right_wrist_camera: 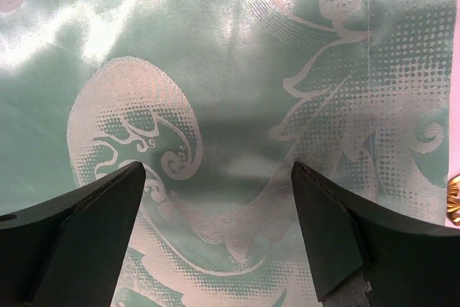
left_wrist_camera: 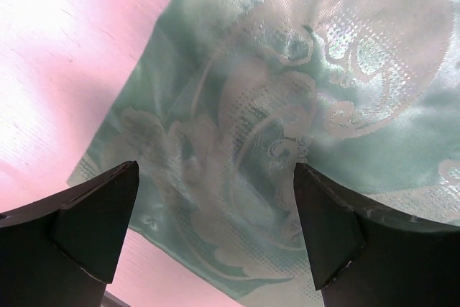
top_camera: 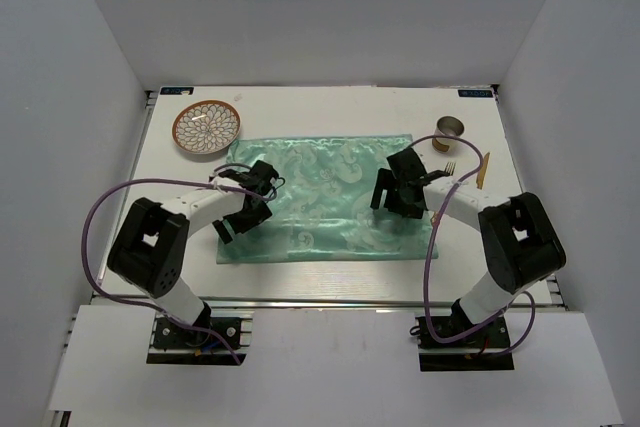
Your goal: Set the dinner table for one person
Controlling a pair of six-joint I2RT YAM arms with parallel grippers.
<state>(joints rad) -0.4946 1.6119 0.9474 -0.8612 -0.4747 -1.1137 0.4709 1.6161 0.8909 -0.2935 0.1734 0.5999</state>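
Mint-green patterned cloth (top_camera: 320, 197) lies spread over the middle of the worktop (top_camera: 330, 107), so the place mat looks laid, though it sits a little askew to the near edge. Nothing stands on it. The patterned plate (top_camera: 206, 128) sits by the far left corner and the small metal cup (top_camera: 449, 128) by the far right corner. The fork (top_camera: 449, 168) and a thin golden utensil (top_camera: 484, 169) lie off the cloth toward the right edge. The left gripper (left_wrist_camera: 214, 199) hovers over the cloth's near left corner and the right gripper (right_wrist_camera: 218, 192) over its right part, both with fingers apart and nothing between them. By my judgement the plate, cup and cutlery are not yet placed.
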